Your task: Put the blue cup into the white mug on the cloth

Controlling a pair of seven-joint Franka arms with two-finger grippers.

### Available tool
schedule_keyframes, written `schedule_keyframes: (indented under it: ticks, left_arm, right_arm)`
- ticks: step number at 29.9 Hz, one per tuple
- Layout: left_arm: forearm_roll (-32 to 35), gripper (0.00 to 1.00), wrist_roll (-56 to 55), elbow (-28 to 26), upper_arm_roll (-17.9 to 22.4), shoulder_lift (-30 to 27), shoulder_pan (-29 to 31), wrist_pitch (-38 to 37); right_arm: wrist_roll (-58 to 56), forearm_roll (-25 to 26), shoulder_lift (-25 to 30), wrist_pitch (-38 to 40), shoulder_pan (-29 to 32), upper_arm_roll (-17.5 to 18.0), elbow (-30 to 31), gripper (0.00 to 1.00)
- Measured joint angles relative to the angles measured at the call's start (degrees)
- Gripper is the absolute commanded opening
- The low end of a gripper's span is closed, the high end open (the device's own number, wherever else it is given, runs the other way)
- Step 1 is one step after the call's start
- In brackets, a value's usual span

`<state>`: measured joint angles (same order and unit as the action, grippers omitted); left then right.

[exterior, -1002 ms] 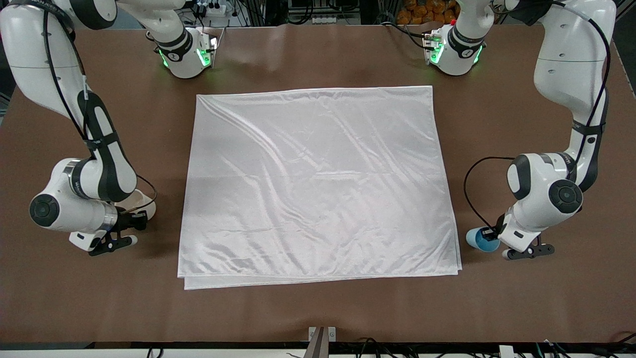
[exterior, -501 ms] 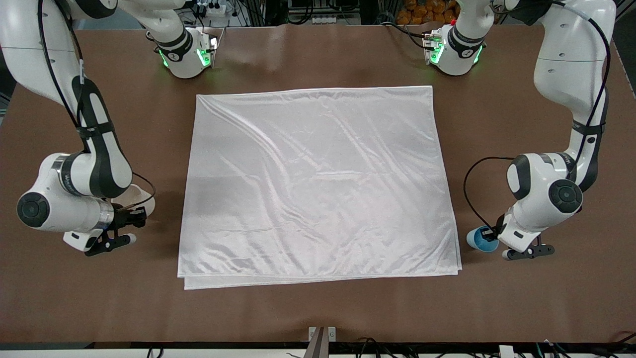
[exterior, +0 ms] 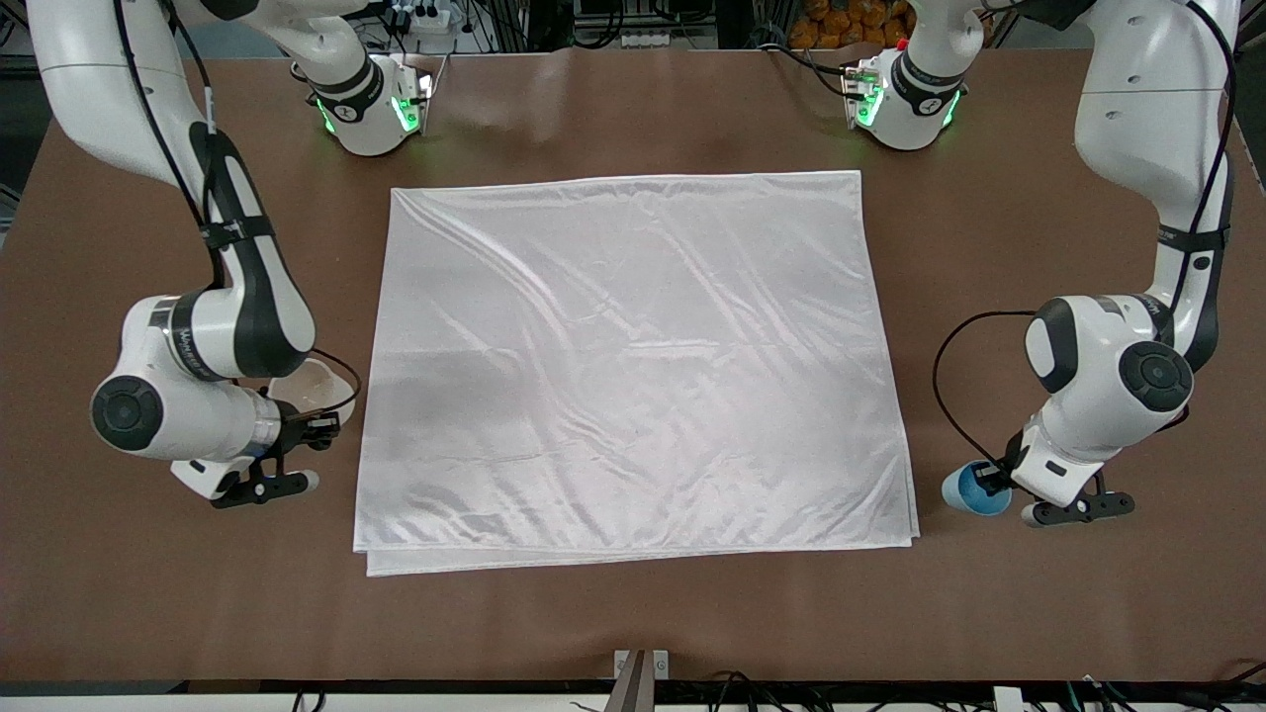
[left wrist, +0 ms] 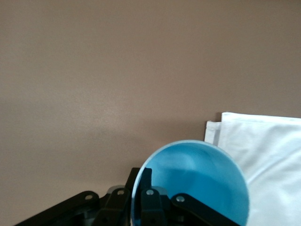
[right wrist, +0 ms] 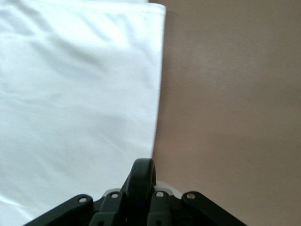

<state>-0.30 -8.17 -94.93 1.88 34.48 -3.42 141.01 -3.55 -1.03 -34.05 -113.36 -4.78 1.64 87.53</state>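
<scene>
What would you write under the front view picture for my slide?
Left pincer grips the blue cup, right pincer grips the white mug, either end of the cloth.

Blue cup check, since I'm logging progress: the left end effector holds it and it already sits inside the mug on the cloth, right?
No. The left end effector does hold the blue cup, but over bare table beside the cloth, as the front view shows; the mug is at the right arm's end.

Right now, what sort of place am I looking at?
Probably a robotics lab: two white arms bolted to a brown table, a white cloth spread between them, and cables and power strips along the table's edge by the arms' bases.
</scene>
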Motion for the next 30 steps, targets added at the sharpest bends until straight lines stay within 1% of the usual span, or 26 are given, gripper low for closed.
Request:
schedule_keyframes:
  ticks: [7, 14, 18, 24, 30]
  left_arm:
    - [0.0, 0.0, 0.0, 0.83, -0.24, -3.09, -0.49, -4.88]
    - [0.0, 0.0, 0.0, 3.58, -0.59, -6.23, -1.33, -12.85]
    - [0.0, 0.0, 0.0, 5.1, -1.23, -7.63, -1.37, -16.15]
    - [0.0, 0.0, -0.22, 6.0, -2.2, -9.36, -1.47, -18.07]
    - [0.0, 0.0, -0.41, 6.11, -3.67, -10.73, -1.67, -18.2]
  right_arm:
    - [10.09, -0.03, 0.0, 0.0, -4.47, 0.16, -1.37, 0.0]
    - [23.07, -0.15, 0.0, -0.06, -10.48, 0.28, -3.3, 0.0]
    - [28.21, -1.16, -0.19, -0.38, -13.33, 0.28, -3.37, 0.0]
    - [32.6, -5.1, -0.92, -2.1, -15.62, 0.24, -3.78, 0.0]
    - [38.59, -6.31, -1.58, -2.72, -17.48, 0.25, -5.15, 0.0]
